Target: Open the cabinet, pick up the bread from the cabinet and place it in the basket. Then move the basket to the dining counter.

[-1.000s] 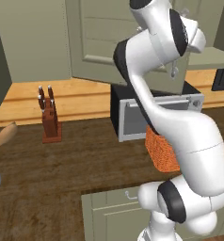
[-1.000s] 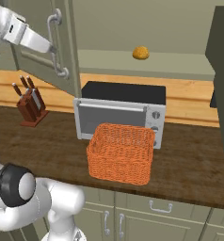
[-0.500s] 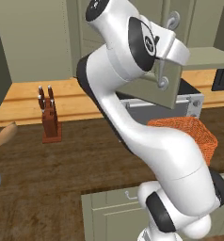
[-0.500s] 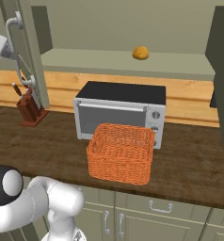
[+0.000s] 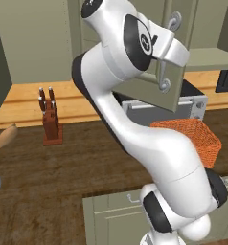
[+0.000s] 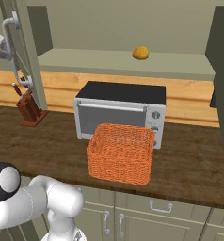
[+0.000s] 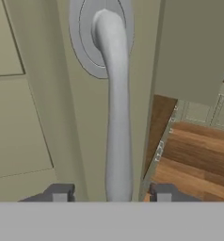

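The cabinet (image 6: 123, 28) stands open, its left door (image 5: 176, 72) swung wide. The bread (image 6: 140, 52), a small golden lump, rests on the shelf inside, right of centre. Below it the orange basket (image 6: 121, 153) sits on the dark wood top in front of the toaster oven (image 6: 121, 110); the basket (image 5: 192, 139) also shows behind my arm. My gripper (image 7: 111, 194) is open around the door's curved grey handle (image 7: 116, 117), with a gap on each side of the bar. The fingertips (image 7: 60, 193) touch nothing. The dining counter is out of view.
A knife block (image 5: 49, 119) stands on the wood top at the left, and a wooden spoon (image 5: 5, 139) sticks out of a pot at the left edge. The right cabinet door (image 6: 222, 70) hangs open at the right. Low cabinets (image 6: 132, 221) front the counter.
The left door has swung from partly open to wide open, pulled by my arm. My jaws have since parted off the handle.
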